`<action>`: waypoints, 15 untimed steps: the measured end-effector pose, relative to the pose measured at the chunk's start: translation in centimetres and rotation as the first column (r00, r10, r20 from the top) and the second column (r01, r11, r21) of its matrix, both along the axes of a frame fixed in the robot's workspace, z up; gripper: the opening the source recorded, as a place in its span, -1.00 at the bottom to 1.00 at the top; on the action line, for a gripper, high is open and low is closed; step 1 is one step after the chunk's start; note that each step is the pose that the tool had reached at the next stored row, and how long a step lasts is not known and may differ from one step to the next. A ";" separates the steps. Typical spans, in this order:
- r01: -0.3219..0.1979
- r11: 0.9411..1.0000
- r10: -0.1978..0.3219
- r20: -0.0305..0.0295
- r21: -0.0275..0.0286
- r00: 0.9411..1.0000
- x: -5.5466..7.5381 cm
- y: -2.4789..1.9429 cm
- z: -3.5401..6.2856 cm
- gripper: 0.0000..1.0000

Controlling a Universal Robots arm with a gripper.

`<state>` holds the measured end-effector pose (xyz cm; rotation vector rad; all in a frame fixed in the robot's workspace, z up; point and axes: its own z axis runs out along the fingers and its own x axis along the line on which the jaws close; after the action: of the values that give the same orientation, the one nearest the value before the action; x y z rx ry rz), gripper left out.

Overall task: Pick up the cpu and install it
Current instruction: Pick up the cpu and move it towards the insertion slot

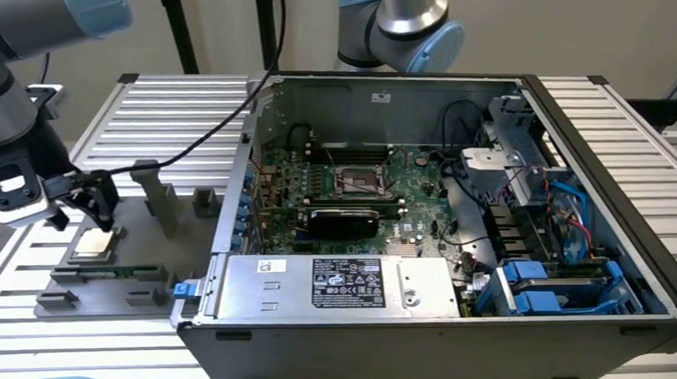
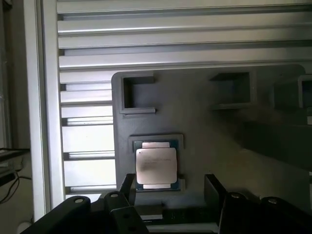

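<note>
Hand (image 1: 83, 219) open, low over cpu (image 1: 94, 244) on grey tray (image 1: 147, 249), at exterior view's left of open computer case (image 1: 436, 322) on slatted worktop (image 1: 174, 102). Wrist view: cpu (image 2: 156, 165) flat in square recess, 2 fingers (image 2: 127, 187) straddling it, not gripping. Socket (image 1: 361, 182) inside case, well apart from cpu.

- Your exterior view sits high and well back, looking down over the tabletop (image 1: 645, 142) and the open computer case (image 1: 426, 91).
- Your wrist view looks steeply down, close above the grey fixture (image 2: 204, 141).
- Both share the cpu (image 2: 155, 165) there.
</note>
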<state>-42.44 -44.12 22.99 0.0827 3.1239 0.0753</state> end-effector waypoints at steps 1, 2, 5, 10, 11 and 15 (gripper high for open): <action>0.000 1.000 0.000 0.000 0.000 1.000 0.0 0.00 -0.16 0.35; 0.000 1.000 0.000 0.000 0.000 1.000 0.0 0.00 -0.35 0.35; 0.000 1.000 0.000 0.000 0.000 1.000 -0.1 0.01 -0.91 0.35; 0.000 1.000 0.000 0.000 0.000 1.000 -0.3 0.01 -1.78 0.35; 0.000 1.000 0.000 0.000 0.000 1.000 -0.3 0.01 -1.95 0.35; 0.000 1.000 0.000 0.000 0.000 1.000 -0.5 0.05 -2.28 0.35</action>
<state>-42.90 -44.08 20.71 0.0824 3.1240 0.0753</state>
